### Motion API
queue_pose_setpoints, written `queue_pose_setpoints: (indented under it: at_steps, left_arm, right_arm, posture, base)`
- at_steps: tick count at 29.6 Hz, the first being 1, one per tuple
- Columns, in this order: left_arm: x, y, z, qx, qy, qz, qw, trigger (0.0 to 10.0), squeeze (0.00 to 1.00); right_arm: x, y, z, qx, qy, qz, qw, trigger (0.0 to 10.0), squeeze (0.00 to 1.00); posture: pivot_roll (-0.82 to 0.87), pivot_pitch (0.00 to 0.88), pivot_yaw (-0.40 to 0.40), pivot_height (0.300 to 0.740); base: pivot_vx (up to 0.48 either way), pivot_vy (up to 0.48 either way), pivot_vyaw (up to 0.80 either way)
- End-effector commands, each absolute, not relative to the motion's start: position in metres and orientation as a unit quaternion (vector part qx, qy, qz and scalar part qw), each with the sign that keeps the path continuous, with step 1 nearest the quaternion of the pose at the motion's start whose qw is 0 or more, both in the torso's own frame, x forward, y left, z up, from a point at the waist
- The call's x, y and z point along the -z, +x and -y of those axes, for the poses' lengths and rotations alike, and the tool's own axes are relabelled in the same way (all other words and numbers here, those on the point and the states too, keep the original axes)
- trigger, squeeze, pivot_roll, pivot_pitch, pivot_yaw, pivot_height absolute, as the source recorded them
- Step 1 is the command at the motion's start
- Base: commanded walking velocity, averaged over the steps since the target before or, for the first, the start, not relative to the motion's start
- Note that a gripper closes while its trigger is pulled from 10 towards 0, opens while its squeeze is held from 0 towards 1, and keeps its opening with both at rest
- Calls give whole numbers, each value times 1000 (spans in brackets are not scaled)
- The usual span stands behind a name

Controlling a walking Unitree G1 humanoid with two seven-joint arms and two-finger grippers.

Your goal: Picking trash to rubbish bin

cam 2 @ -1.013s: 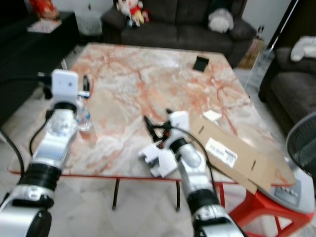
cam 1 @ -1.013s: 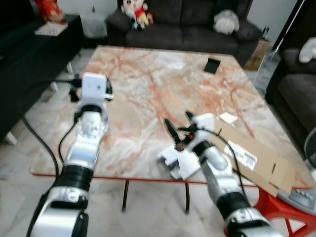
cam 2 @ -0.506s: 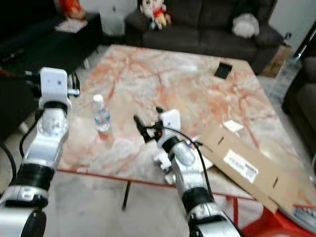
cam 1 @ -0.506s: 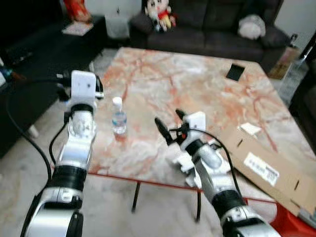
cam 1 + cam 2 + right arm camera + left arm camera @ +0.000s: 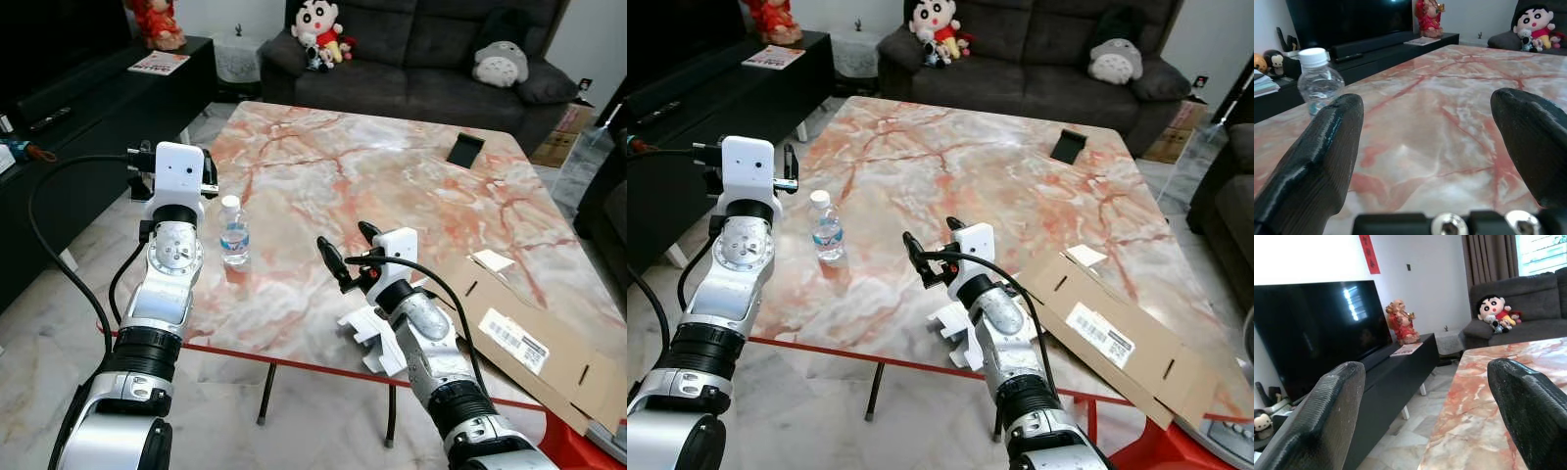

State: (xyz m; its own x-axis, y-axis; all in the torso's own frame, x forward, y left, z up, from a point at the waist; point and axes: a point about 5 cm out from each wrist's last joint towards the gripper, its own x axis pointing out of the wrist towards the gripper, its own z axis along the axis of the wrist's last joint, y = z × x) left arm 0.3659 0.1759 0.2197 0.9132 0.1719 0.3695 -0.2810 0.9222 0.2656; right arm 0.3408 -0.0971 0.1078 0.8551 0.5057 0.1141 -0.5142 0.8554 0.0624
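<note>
A small clear plastic bottle (image 5: pixel 233 231) with a white cap stands upright near the left edge of the marble table (image 5: pixel 323 166). White crumpled packaging (image 5: pixel 372 336) lies at the table's front edge, partly under my right arm. My right gripper (image 5: pixel 344 241) hovers open just above the table, a little beyond the packaging, pointing across the table. My left gripper (image 5: pixel 1425 411) is raised at the table's left side beside the bottle, open and holding nothing.
A flattened cardboard sheet (image 5: pixel 534 338) overhangs the table's right front corner, with a small white slip (image 5: pixel 493 260) beside it. A black object (image 5: pixel 462 150) stands at the far right. A dark sofa (image 5: pixel 421 49) with plush toys is behind, a black TV cabinet (image 5: pixel 69 108) to the left.
The whole view has shifted, so the camera moved; the bottle has come into view on the left. Both grippers stay open and hold nothing.
</note>
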Motion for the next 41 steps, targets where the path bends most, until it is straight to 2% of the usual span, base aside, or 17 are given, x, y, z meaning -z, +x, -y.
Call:
queue_pose_setpoints:
  at_steps: [1,7,12,20,31,41]
  left_arm:
    - [-227,366,-171,-114,162,183,963,10000,0]
    - [-225,366,-170,-105,164,179,964,10000,0]
    - [-216,366,-157,-47,149,173,973,10000,0]
    - [-213,366,-153,-31,144,170,974,10000,0]
    - [-201,381,-162,-26,161,111,980,10000,0]
    - [-202,394,-162,-20,162,98,982,10000,0]
  right_arm:
    - [-113,343,101,-263,42,52,963,10000,0]
    - [-112,343,101,-262,44,51,963,10000,0]
    - [-112,343,101,-261,46,50,963,10000,0]
    - [-112,343,101,-262,47,50,963,10000,0]
    - [-112,342,103,-262,47,51,963,10000,0]
    - [-112,341,104,-265,45,50,962,10000,0]
  posture:
    - [8,34,-79,740]
    - [9,38,-80,740]
    - [9,38,-80,740]
    - [5,42,-79,740]
    - [-5,45,-80,740]
    - [-15,48,-83,740]
  base:
    - [255,0,0]
    - [261,0,0]
    - [0,0,0]
    - [0,0,0]
    - [0,0,0]
    - [0,0,0]
